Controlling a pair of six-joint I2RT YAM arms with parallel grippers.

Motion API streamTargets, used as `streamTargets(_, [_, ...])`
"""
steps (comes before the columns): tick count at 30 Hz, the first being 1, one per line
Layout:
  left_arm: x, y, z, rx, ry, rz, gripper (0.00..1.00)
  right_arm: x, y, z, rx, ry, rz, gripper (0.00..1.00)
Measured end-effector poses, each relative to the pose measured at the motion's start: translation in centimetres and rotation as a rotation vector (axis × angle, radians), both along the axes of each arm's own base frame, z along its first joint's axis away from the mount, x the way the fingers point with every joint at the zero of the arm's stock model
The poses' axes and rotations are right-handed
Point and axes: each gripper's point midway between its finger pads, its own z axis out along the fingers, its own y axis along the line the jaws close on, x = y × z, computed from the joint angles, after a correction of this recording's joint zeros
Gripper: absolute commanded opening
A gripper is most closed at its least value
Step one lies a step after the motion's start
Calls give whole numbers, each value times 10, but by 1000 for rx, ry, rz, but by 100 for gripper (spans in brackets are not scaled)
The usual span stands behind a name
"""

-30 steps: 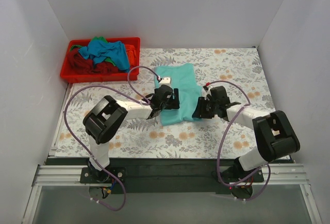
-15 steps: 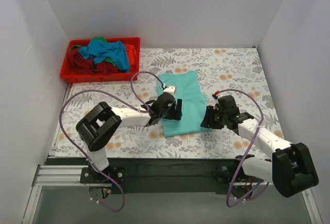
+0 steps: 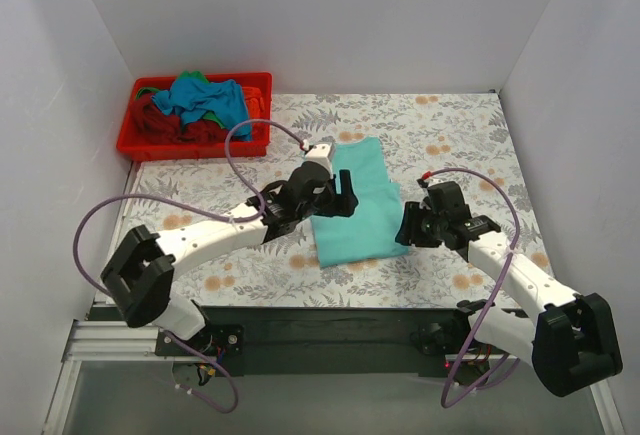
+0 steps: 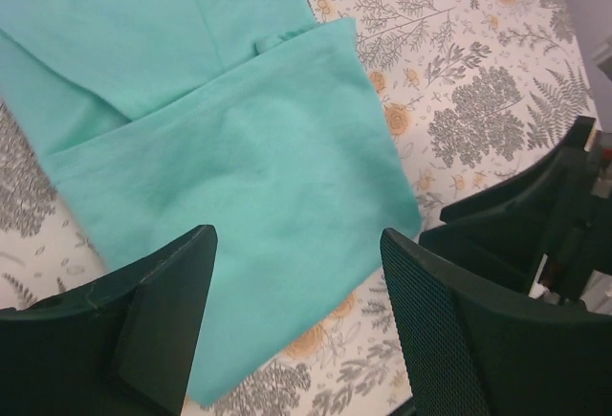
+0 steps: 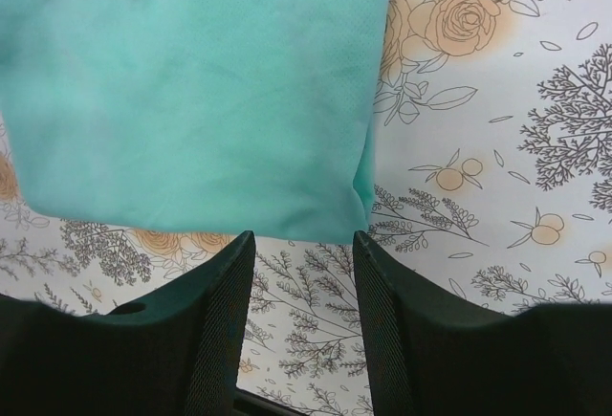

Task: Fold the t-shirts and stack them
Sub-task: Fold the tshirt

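Note:
A mint-teal t-shirt (image 3: 365, 220) lies folded into a narrow strip in the middle of the flower-patterned table; it fills the upper part of the left wrist view (image 4: 239, 158) and of the right wrist view (image 5: 191, 91). My left gripper (image 3: 343, 200) hovers over the strip's left side, open, with nothing between its fingers (image 4: 143, 330). My right gripper (image 3: 406, 229) is just off the strip's right edge, open and empty (image 5: 304, 311), its tips short of the cloth's hem. More t-shirts (image 3: 205, 100), blue, dark red and green, are heaped in the bin.
The red plastic bin (image 3: 190, 148) stands at the back left corner. White walls close in the table on three sides. Purple cables loop from both arms. The right gripper's black body (image 4: 545, 215) shows at the right of the left wrist view.
The teal shirt is still a narrow folded strip. The right gripper has drawn back off it to the right and opened wider. The left arm has stretched out.

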Motion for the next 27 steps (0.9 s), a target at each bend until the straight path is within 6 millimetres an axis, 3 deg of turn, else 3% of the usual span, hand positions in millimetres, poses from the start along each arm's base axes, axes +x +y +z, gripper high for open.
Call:
streamTargets(2, [-9,11,10,-34,2,23,68,-1,1,0,5,0,11,53])
streamTargets(4, [-22,26,6,-53,25,47,69,-3,3,-2,18,4,25,53])
streamTargets(12, [-71,78,-61,17,214,142,67,-13,1,-20,13,53,29,52])
streamTargets(15, [-81,86,-72,22,261,169,67,-15,-1,-26,4,67,24,52])
streamTargets(23, [-99,95,-81,-22,325,212,65,-10,-5,-34,-13,73,9,51])
streamTargets(27, [-107,94,-85,-33,357,219,65,-10,-5,-41,-17,84,9,42])
